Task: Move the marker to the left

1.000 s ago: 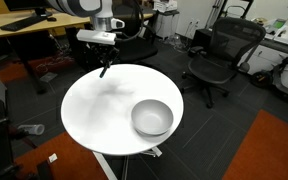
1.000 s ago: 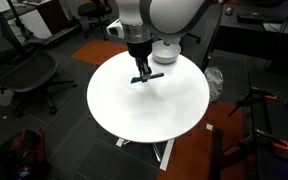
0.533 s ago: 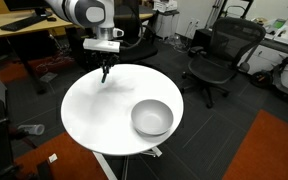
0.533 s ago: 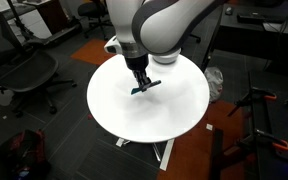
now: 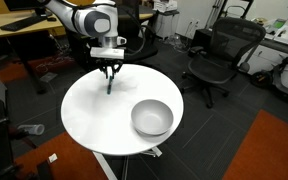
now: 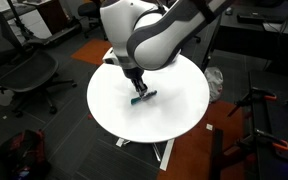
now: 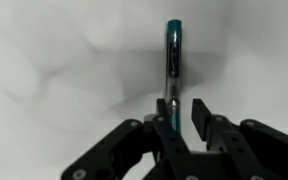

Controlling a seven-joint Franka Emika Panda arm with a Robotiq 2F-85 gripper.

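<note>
The marker point(image 7: 172, 55) is a slim teal-blue stick with a dark middle, seen in the wrist view lying on the white table. Its near end sits between the jaws, against one finger point(image 7: 164, 118), with a white gap to the other finger. My gripper point(image 7: 182, 108) is a little open around it. In both exterior views the gripper point(image 5: 109, 73) point(image 6: 135, 87) is low over the table, with the marker point(image 5: 109, 87) point(image 6: 144, 97) at its tips. The grey bowl point(image 5: 152, 118) stands apart from it on the same table.
The round white table point(image 5: 94, 120) point(image 6: 124, 125) stands on a single pedestal. Black office chairs point(image 5: 219, 55) point(image 6: 29, 75) stand off its edges on the dark floor. A desk point(image 5: 24, 22) with equipment is behind the arm.
The gripper has lowered the marker to the tabletop. Its jaws now stand slightly apart.
</note>
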